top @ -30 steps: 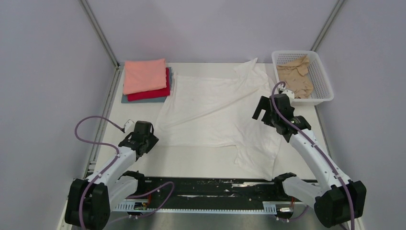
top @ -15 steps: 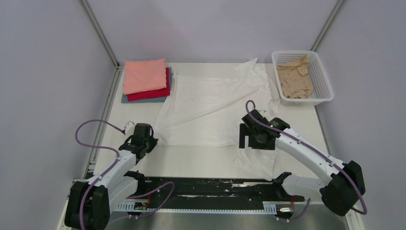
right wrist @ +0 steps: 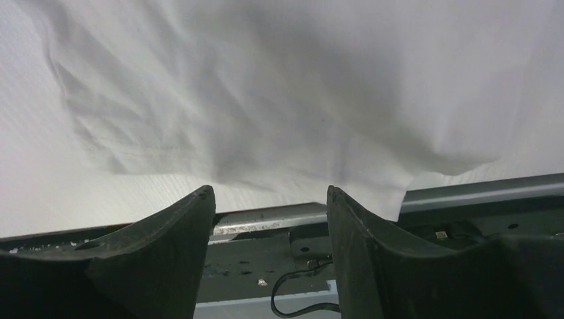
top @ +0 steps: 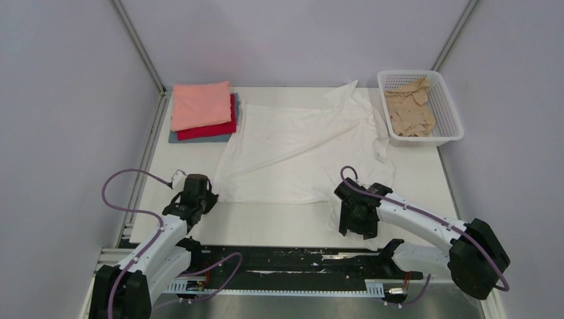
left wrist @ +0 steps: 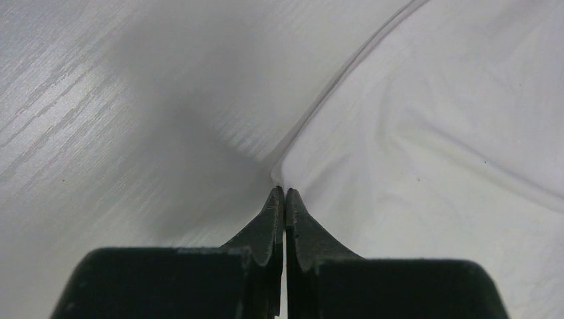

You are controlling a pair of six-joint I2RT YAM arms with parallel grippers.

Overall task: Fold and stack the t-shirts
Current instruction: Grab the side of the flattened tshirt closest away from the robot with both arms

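The large plain white t-shirt (top: 292, 153) takes up the middle of the pale wood-grain table (top: 425, 179). It lies flat with its long axis running left to right: hem to the left, sleeves to the right. At the far left sits the stack of folded rectangles, salmon-pink (top: 199, 105) over red (top: 213, 129) over grey-blue (top: 174, 137). At the far right a crumpled tan-beige shirt (top: 409, 113) lies inside the white plastic lattice basket (top: 452, 113).

What I care about is the near edge of the white shirt, because each arm has one end of it. My left gripper (left wrist: 284, 193) is at the near-left hem corner. Its jaws are pressed fully together right on the corner's tip, and the cloth puckers away from them, so I judge it pinched. My right gripper (right wrist: 269, 193) is at the near-right sleeve (right wrist: 266, 133). Its jaws are parted about halfway and nothing is clamped. The sleeve's rumpled edge lies just beyond the tips, towards the far side, and reaches the table's near edge.

As I read it, the right arm must close on that sleeve before any lift.
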